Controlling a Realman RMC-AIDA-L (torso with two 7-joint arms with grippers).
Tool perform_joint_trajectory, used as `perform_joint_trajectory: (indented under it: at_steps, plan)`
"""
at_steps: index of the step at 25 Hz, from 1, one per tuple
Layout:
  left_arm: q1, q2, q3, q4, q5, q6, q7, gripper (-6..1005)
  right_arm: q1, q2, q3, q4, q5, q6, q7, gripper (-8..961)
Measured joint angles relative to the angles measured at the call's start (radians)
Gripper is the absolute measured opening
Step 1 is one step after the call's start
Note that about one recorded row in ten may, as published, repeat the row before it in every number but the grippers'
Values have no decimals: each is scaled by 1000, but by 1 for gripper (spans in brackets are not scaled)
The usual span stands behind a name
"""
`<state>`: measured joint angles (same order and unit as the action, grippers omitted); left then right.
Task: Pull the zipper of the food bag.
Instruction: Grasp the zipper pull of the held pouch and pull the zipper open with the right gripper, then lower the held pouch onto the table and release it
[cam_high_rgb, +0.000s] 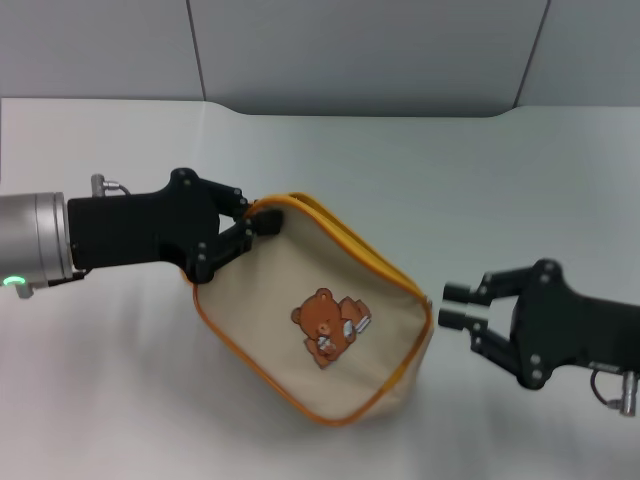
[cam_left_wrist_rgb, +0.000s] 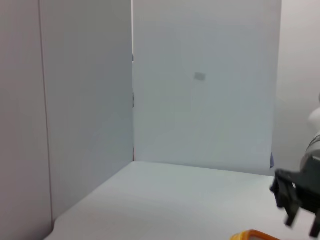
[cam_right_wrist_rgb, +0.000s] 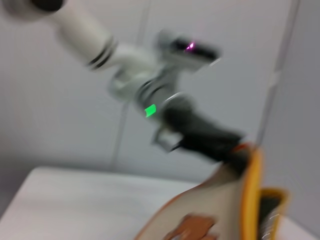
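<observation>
The boxy cream fabric food bag (cam_high_rgb: 320, 315) is tilted mid-table, one end lifted off the flat white table (cam_high_rgb: 420, 170), bear patch up. The black left gripper (cam_high_rgb: 235, 232) is at the bag's rear-left corner, holding it. The black right gripper (cam_high_rgb: 452, 305) sits just right of the bag's right corner. The yellow-orange zipper (cam_high_rgb: 350, 242) runs along the bag's far edge between them.

I see a smooth white surface (cam_high_rgb: 420, 190) with a rounded far edge, backed by pale grey wall panels (cam_high_rgb: 360, 50) with thin vertical seams.
</observation>
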<state>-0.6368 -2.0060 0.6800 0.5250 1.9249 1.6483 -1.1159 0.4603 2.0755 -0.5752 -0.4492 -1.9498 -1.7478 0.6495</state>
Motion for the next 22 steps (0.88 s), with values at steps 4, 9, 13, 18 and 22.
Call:
perform_joint_trajectory:
  at_steps: [4, 9, 13, 18, 22]
  plan:
    - [27, -5, -16, -48, 0, -34, -4, 60, 10, 2, 108, 55, 1, -32, 15, 208]
    - [53, -18, -64, -90, 0, -102, -56, 59, 20, -4, 166, 82, 1, -27, 66, 380]
    - [71, -37, -105, -94, 0, -135, -70, 56, 28, -5, 174, 84, 2, -13, 92, 471]
    - [84, -57, -139, -95, 0, -156, -78, 89, 38, -5, 196, 84, 2, -7, 128, 584]
    - [84, -57, -154, -91, -2, -151, -77, 169, 44, -5, 209, 84, 2, -6, 149, 725]
